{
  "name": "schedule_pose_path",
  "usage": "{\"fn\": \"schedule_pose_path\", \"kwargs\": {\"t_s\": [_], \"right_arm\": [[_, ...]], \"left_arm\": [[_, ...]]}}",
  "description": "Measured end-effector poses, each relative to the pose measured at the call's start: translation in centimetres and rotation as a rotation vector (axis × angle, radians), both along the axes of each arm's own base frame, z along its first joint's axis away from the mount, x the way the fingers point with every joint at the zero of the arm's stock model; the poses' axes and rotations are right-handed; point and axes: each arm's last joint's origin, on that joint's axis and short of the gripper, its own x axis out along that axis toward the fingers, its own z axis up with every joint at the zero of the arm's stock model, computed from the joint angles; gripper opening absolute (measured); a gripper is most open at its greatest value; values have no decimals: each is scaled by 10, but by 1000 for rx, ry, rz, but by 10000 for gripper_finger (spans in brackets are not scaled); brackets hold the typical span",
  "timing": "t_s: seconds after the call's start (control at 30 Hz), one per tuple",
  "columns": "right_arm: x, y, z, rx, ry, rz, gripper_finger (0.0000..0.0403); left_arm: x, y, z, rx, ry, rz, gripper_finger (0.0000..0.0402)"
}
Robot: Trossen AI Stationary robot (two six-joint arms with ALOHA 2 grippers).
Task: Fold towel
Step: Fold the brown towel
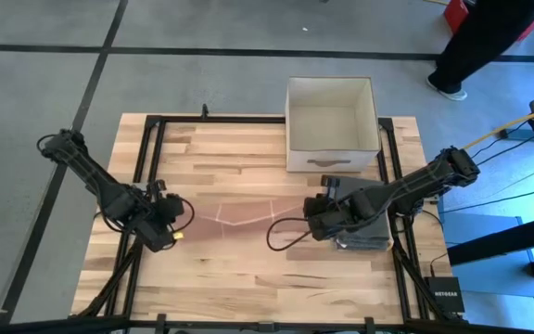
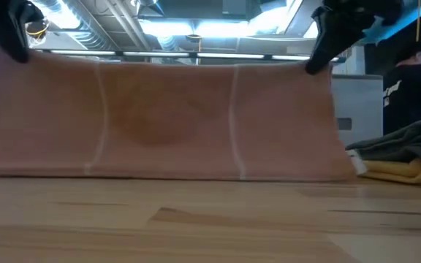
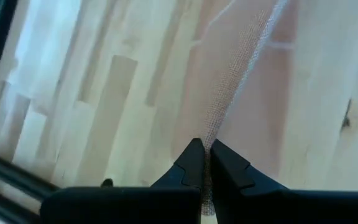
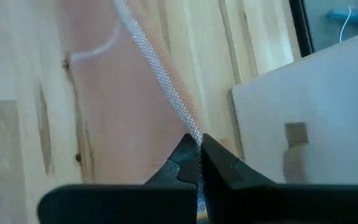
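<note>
Low view, towel [image 2: 159,117] hanging stretched between left gripper [image 3: 202,163] and right gripper [image 4: 196,154], both clamped on its top corners.

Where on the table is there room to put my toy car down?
The bare wood along the table's near edge, below both arms, is free. So is the patch left of the white box. The middle is taken: both grippers hold the towel up there. Folded cloths crowd the right side.

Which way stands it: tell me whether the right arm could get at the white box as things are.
Probably not yet: the right claw is shut on the towel, held up jointly with the left claw. The white box sits close behind.
</note>
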Motion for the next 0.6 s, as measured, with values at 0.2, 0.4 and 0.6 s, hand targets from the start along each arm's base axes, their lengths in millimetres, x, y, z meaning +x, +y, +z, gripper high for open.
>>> {"fn": "schedule_pose_path", "kwargs": {"t_s": [0.2, 0.4, 0.6], "right_arm": [[-6, 21, 9, 94, -34, 26, 3], [-11, 62, 43, 428, -104, 119, 3], [-12, 89, 44, 638, -160, 210, 3]], "left_arm": [[-1, -12, 2, -118, -48, -29, 2], [4, -45, 9, -466, -106, -142, 3], [2, -68, 7, -654, -188, -208, 3]]}}
